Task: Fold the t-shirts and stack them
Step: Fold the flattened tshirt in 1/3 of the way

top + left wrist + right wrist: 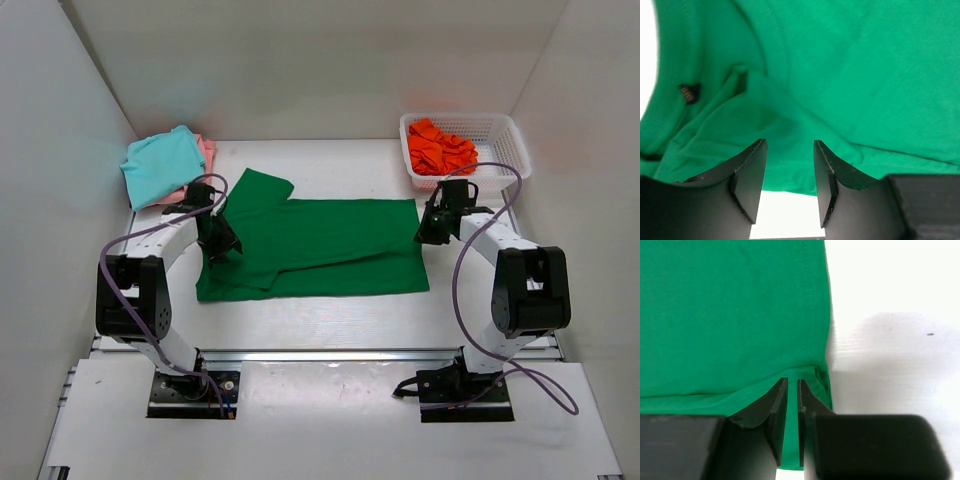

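A dark green t-shirt [320, 245] lies spread across the middle of the table, its left part folded over. My left gripper [218, 245] hovers over that folded left end near the collar, where a small dark label [688, 93] shows. Its jaws stand part open [790, 145] with nothing between them, only green cloth [865, 75] beyond. My right gripper [432, 232] is at the shirt's right hem [820, 375]. Its jaws [792, 382] are parted by a narrow slit, the hem slightly bunched at their tips. A teal t-shirt [160, 165] lies folded on a pale pink one [207, 150] at the back left. An orange t-shirt [440, 150] is crumpled in the basket.
The white mesh basket [500, 130] stands at the back right, just behind my right arm. White walls close in the table on the left, back and right. Bare white table [890, 315] shows to the right of the green hem.
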`<state>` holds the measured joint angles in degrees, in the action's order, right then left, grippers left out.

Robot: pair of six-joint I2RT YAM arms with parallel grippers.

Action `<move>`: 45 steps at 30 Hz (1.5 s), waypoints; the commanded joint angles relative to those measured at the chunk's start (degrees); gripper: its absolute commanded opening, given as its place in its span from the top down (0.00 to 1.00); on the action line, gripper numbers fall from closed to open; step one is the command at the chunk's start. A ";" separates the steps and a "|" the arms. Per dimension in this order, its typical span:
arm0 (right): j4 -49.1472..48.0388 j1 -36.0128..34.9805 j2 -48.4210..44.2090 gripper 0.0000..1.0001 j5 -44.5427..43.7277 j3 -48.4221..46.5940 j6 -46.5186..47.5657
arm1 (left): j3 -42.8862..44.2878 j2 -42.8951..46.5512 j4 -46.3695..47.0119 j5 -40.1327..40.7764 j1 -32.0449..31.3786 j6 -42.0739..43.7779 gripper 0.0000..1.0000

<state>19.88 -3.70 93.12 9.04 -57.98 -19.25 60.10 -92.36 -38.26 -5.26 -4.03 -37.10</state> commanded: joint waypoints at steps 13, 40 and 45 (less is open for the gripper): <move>-3.97 -0.25 -0.31 0.73 -0.95 3.66 1.32 | -4.29 5.79 -2.34 6.39 2.71 1.68 0.43; -3.00 0.45 3.65 1.00 -2.36 0.06 1.32 | -1.12 0.43 -1.82 9.56 6.58 2.47 0.39; -2.57 0.46 3.03 1.00 -2.53 0.05 1.49 | -1.30 -0.37 0.02 8.16 6.49 1.86 0.38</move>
<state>18.00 -3.57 97.17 7.16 -56.03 -18.00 57.19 -92.82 -40.03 2.81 2.20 -35.35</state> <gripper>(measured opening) 0.010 0.616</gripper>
